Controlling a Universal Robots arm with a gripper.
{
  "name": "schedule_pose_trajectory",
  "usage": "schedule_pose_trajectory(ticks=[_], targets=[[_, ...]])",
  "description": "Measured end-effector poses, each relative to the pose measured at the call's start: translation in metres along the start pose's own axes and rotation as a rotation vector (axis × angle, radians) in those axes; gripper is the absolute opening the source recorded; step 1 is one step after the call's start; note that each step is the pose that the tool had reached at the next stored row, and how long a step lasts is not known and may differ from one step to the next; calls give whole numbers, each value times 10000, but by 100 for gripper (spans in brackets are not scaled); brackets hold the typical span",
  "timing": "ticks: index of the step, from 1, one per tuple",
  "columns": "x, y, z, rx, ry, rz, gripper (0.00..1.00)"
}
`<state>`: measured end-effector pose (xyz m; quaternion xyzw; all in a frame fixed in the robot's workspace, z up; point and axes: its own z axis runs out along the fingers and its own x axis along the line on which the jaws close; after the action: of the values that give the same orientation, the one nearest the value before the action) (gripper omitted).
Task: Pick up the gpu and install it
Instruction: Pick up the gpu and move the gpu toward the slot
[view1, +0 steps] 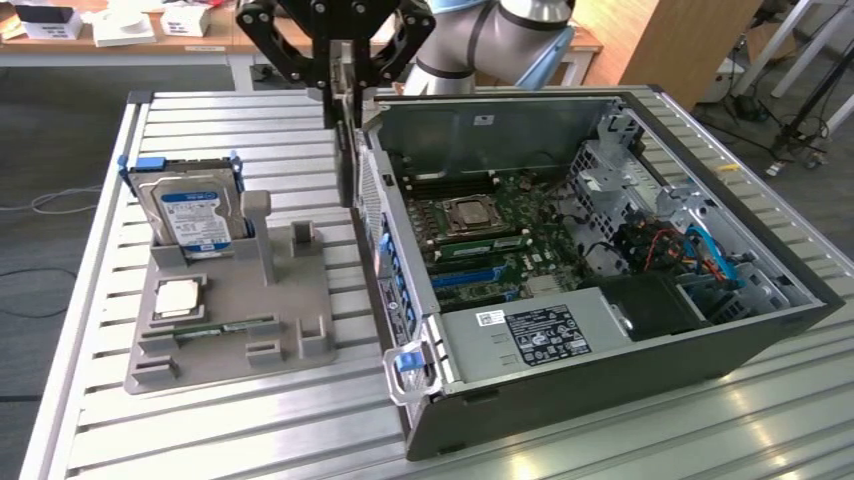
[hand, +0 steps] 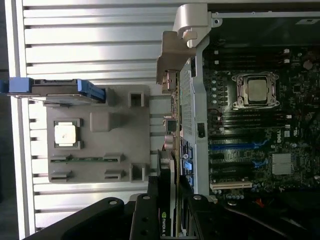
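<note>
gpu (view1: 343, 130) is hanging upright, on edge, just outside the rear wall of the open computer case (view1: 747, 340), at about eleven o'clock from the case's middle in the exterior view. Gripper (view1: 344, 88) is pinching it from above, one finger on each face. In the wrist view a green logo is showing on the card's black edge.

Motherboard (view1: 494, 240) is lying exposed inside the case.

At nine o'clock from the case a grey fixture (view1: 287, 300) is sitting on the slatted table (view1: 267, 430). It is carrying a hard drive (view1: 194, 215) standing at its twelve o'clock end. A processor chip (view1: 178, 298) and a memory stick (view1: 220, 328) are lying nearer six o'clock.
</note>
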<state>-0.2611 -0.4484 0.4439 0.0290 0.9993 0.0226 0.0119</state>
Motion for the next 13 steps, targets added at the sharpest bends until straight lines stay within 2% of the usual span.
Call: schedule_pose_trajectory(ticks=[13], targets=[[-580,33,14,0,4,0,27]])
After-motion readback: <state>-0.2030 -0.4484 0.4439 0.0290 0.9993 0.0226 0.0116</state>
